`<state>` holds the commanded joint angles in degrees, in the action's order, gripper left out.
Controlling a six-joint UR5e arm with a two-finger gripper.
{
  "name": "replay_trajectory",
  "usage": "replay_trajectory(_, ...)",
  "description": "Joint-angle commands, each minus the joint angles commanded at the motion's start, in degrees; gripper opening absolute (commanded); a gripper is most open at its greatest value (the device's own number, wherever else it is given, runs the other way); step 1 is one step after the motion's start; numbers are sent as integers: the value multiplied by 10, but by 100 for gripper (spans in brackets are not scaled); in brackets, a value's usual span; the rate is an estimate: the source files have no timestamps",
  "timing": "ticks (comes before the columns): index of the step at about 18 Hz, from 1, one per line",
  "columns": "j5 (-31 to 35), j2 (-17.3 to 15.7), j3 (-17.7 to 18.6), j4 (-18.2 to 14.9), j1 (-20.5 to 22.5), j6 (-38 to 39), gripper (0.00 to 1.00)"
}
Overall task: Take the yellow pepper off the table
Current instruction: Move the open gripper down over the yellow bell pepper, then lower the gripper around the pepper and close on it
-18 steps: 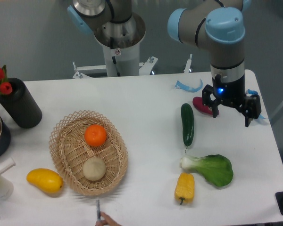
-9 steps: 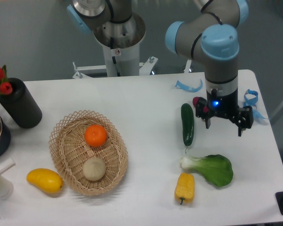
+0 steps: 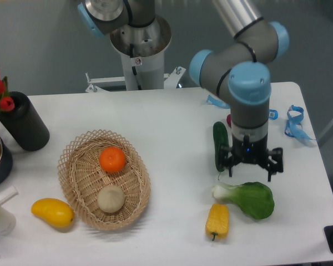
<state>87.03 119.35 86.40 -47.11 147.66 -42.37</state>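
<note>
Camera view, fixed: gripper (image 3: 248, 166) has travelled from the table's (image 3: 172, 116) far right edge toward the front over the last second and now hangs above the bok choy (image 3: 250, 198), fingers apart, nothing held. That closes some of the gap to the yellow pepper (image 3: 217, 220), which lies near the front edge, just left of the bok choy, stem forward. Cucumber (image 3: 220, 145) lies beside the gripper. Bok choy leaf crowds the pepper's right flank; basket (image 3: 77, 166) and mango-like fruit (image 3: 53, 213) sit well apart.
</note>
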Motion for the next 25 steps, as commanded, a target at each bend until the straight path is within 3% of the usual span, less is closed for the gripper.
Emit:
replay_trajectory(13,-39,62,-25,19,-21,31,100)
replay_trajectory(25,-39,81,-19,31,-28,26,100)
